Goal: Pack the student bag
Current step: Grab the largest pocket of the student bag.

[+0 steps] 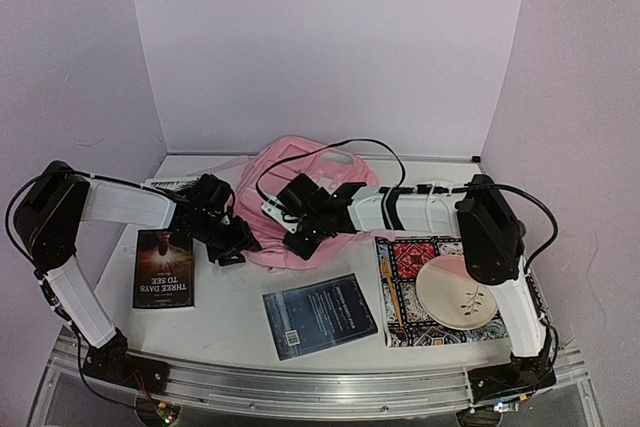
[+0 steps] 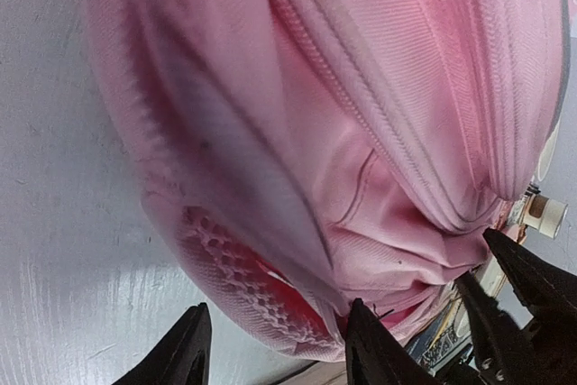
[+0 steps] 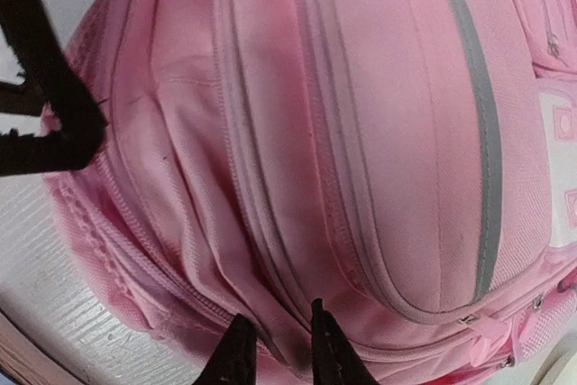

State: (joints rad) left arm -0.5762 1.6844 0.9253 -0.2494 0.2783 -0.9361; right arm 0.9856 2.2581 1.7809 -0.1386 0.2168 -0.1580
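Student bag (image 1: 292, 155) at the back middle of the table (image 1: 230, 317), both my grippers at its near edge, no opening made yet.
It lies flat with its front pockets up. I judge its long axis runs away from me and leans right, but my arms hide too much to tell which end is the top. My right gripper (image 3: 279, 311) is narrowed to a slit over a fold beside the zip (image 3: 233, 114), and I cannot tell whether it truly grips. My left gripper (image 2: 278, 308) gapes wide, holding nothing, at the mesh side pocket (image 2: 225, 263). To open the bag well, I should pin the fabric with the left and draw along the zip line, not upward, or the soft bag will simply lift. Nearer than the bag lies a blue book (image 1: 320, 315), to the bag's left a dark book (image 1: 165, 267), and to its right a plate (image 1: 457, 290) on a patterned mat (image 1: 405, 252).
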